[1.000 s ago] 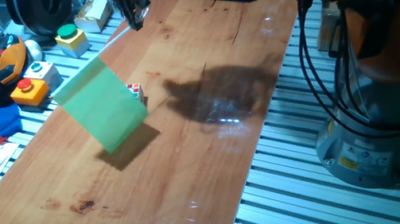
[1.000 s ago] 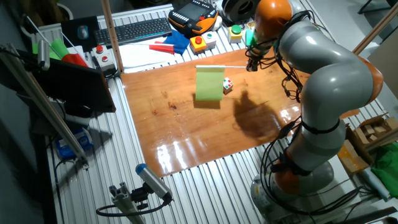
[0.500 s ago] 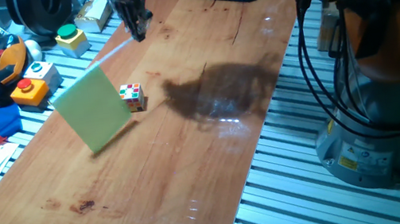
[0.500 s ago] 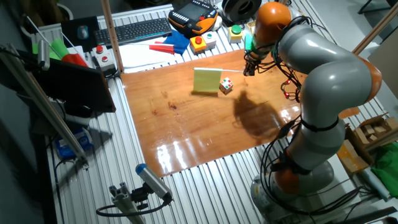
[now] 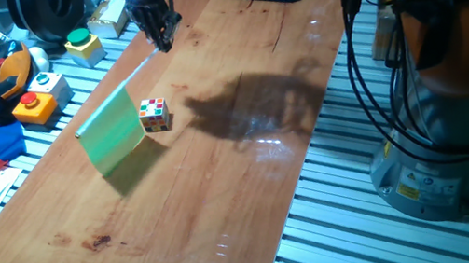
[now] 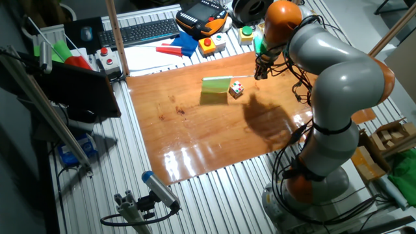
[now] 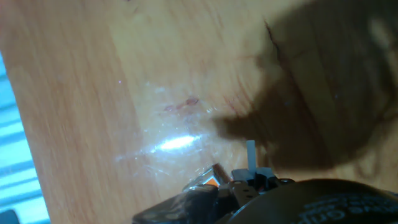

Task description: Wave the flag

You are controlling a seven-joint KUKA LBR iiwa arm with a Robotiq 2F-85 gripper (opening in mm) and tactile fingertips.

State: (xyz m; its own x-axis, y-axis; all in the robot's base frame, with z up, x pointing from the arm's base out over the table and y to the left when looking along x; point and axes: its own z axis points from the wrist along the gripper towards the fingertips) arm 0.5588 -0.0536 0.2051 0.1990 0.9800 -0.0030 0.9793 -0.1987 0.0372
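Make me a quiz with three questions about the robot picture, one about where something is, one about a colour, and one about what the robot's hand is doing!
1. Where is the little puzzle cube?
A. Right beside the flag
B. On the yellow button box
C. Under the black clamp

2. What colour is the flag sheet?
A. Red
B. Green
C. Purple

3. What is the gripper doing?
A. Holding the flag's stick
B. Holding the cube
C. Holding nothing

Answers:
1. A, the cube sits on the wooden table next to the sheet's edge.
2. B, the sheet is bright green in both fixed views.
3. A, the thin pale stick runs from the sheet up into the closed fingers.
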